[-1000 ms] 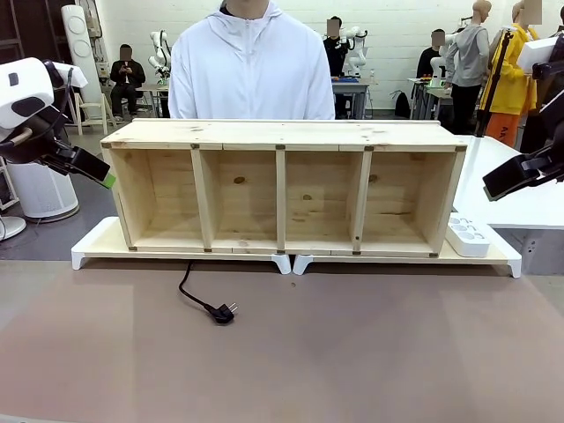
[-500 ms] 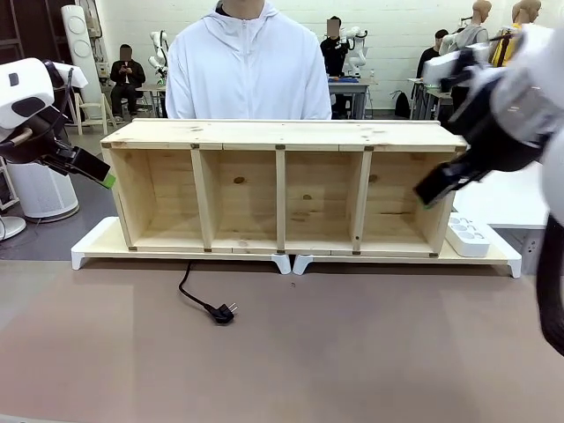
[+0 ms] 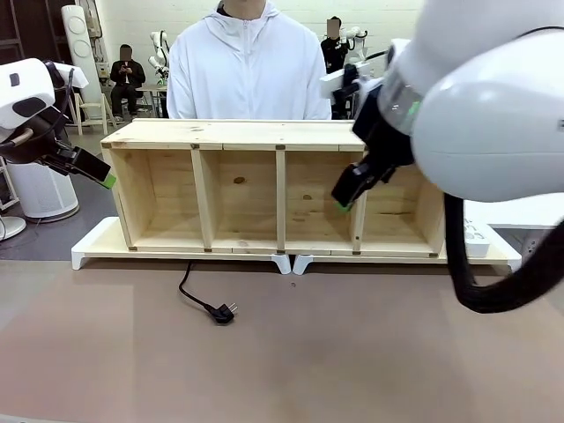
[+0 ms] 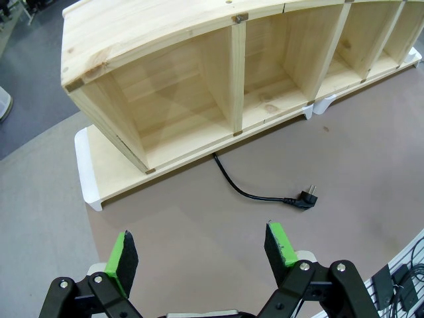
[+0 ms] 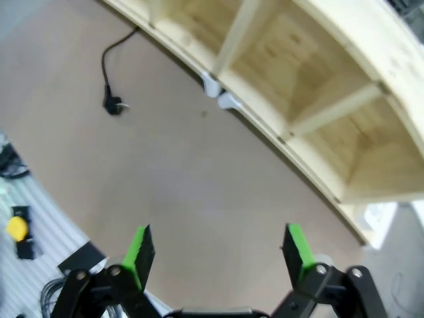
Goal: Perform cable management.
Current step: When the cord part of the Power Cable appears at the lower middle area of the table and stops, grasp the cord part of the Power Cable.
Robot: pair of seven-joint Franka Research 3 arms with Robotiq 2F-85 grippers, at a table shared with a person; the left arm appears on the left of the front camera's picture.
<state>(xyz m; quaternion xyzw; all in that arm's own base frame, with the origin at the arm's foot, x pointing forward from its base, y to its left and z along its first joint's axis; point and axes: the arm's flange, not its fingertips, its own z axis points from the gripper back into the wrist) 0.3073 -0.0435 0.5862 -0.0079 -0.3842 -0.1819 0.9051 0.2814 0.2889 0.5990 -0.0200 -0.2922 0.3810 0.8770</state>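
Note:
The thin black cable [image 3: 196,295] comes out from under the wooden shelf [image 3: 282,181] and curls over the brown table, ending in a small plug [image 3: 224,313] with metal prongs. The left wrist view has the same cable [image 4: 246,190] below the shelf's leftmost bay, well ahead of my left gripper [image 4: 202,252], whose green pads stand wide apart with nothing between them. At the far left of the front view that left gripper [image 3: 95,174] hovers beside the shelf's end. My right gripper [image 3: 348,192] hangs open in front of the shelf's third bay, and its wrist view shows the cable [image 5: 112,63] far off.
A person in a white hoodie [image 3: 251,66] stands behind the shelf. The shelf rests on white risers [image 3: 293,261]. A white power strip [image 3: 480,233] sits at the shelf's right end, partly hidden by my right arm. Brown tabletop [image 3: 352,352] lies bare in front.
My right arm has swung in from the far right edge to the middle, in front of the shelf's third bay. The left arm, the cable and the plug have not moved.

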